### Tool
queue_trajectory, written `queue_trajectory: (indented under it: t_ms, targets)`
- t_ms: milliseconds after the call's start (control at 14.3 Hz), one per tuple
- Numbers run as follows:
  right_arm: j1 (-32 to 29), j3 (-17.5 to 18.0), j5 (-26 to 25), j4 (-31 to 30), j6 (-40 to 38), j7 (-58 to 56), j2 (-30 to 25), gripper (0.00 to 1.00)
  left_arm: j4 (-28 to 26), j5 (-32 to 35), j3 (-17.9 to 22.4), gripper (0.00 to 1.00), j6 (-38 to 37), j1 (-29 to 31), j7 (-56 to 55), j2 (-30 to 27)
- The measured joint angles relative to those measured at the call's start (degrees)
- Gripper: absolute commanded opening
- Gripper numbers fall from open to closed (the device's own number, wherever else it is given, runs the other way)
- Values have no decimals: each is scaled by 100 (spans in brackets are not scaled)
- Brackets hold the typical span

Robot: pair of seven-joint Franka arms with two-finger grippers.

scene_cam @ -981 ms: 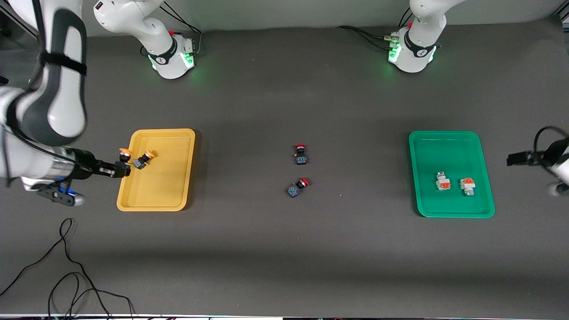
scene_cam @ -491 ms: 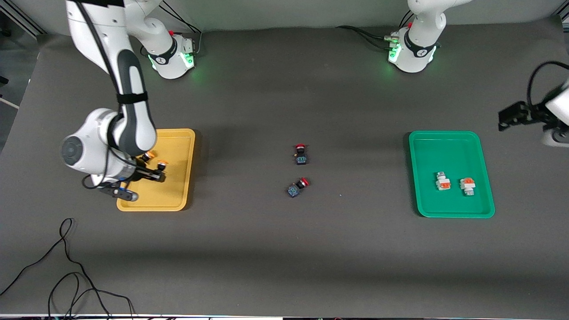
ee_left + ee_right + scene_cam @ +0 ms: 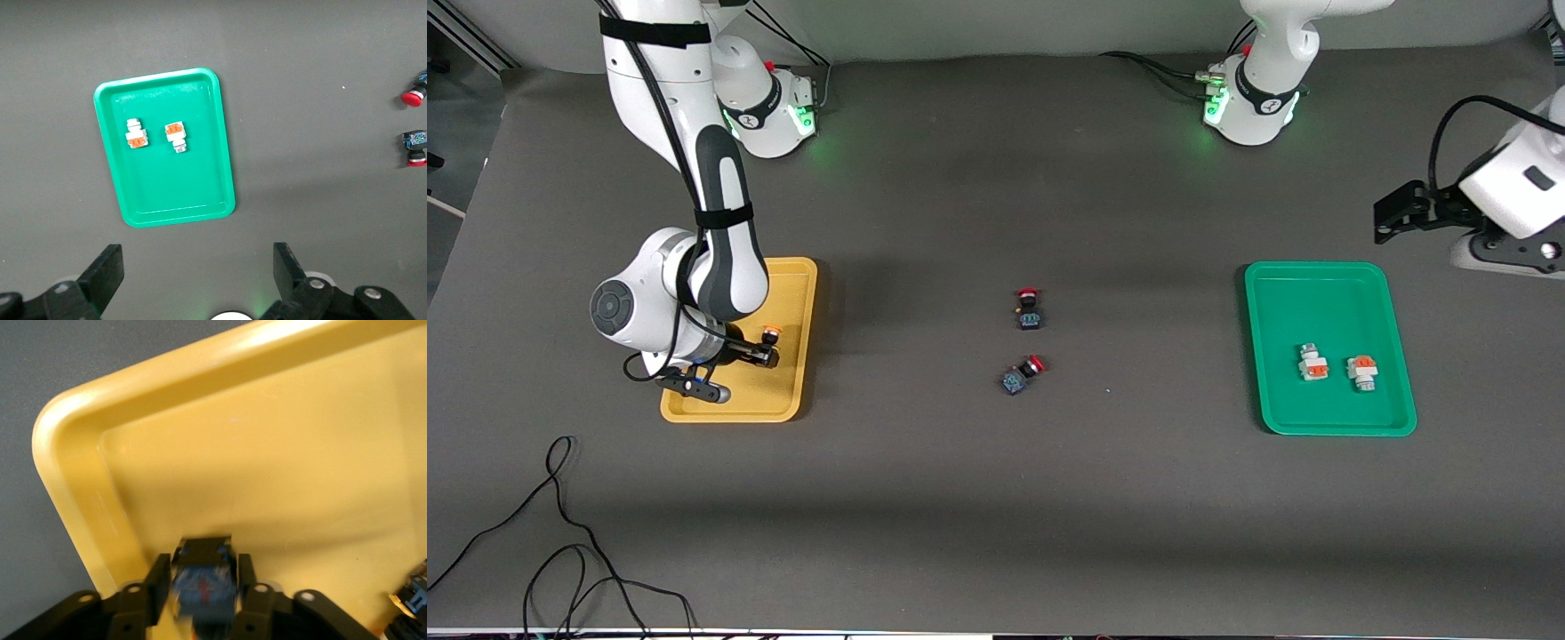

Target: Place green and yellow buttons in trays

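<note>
Over the yellow tray [image 3: 796, 293], right gripper [image 3: 200, 590] clamps a yellow button [image 3: 202, 581]: drop it low; left gripper [image 3: 193, 280] waits, fingers apart.

Two red-capped black switches [image 3: 1030, 309] [image 3: 1022, 375] are seen mid-table, one nearer the front camera (tilted on its side). A black cable [image 3: 560, 542] is looped along the dark grey table [image 3: 996, 498].

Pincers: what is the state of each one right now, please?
Left pincer: open, empty, up in the air near the green tray.
Right pincer: over the yellow tray, fingers around a black button.
</note>
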Motion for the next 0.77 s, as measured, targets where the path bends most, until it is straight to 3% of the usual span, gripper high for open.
queue_trajectory:
  t_ms: [140,350,561,771]
  targets:
    - [7,-88,17,69,-170,-5,-113,100,-17,-26,26,100,0,-20,-33,0]
    - [30,-595,-168,553,-1148,-82,-523,100,-18,-36,86,100,0,-20,-32,-2]
    - [21,-1112,-751,1639,-2441,-80,-877,100,-19,-37,199,100,0,-71,-27,-4]
    - [23,-1451,-1025,2756,-3419,-66,-985,100,-20,-37,518,100,-2,-311,-23,-5]
